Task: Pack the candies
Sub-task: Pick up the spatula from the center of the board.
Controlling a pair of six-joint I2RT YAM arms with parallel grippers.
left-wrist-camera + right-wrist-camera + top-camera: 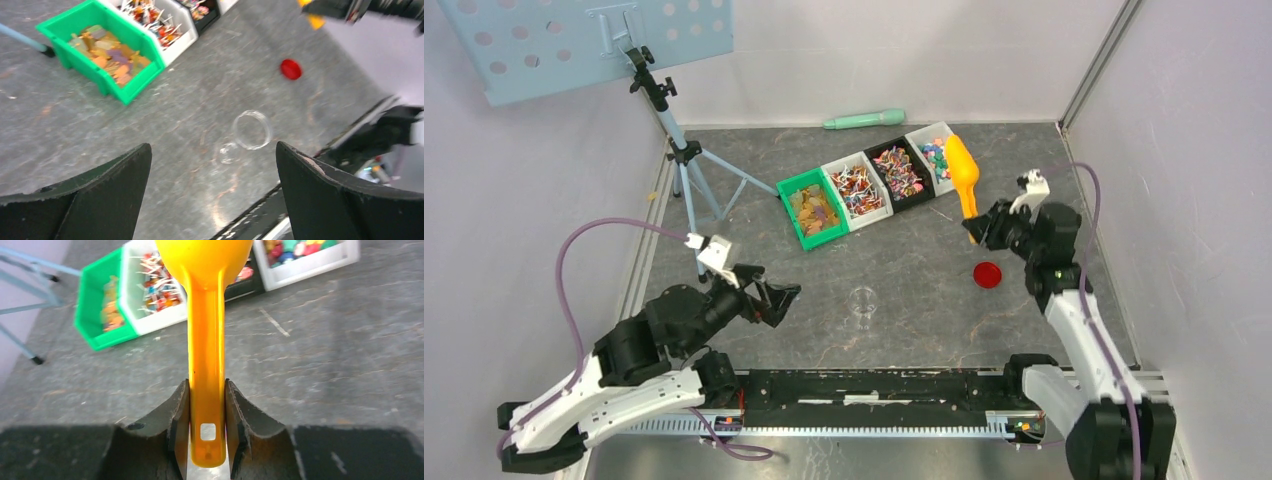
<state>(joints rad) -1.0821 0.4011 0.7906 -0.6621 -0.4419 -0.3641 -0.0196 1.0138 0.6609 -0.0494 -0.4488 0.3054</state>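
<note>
Blue-legged tripod (686,160) and mint-green cylinder (864,120)

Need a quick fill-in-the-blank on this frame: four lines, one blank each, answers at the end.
1. The right end effector grips the yellow scoop by its ____.
2. The left end effector holds nothing; its jaws stand ____.
3. In the top view, the bin at the left end of the row is ____.
4. The small round lid is ____.
Missing words: handle; open; green; red.
</note>
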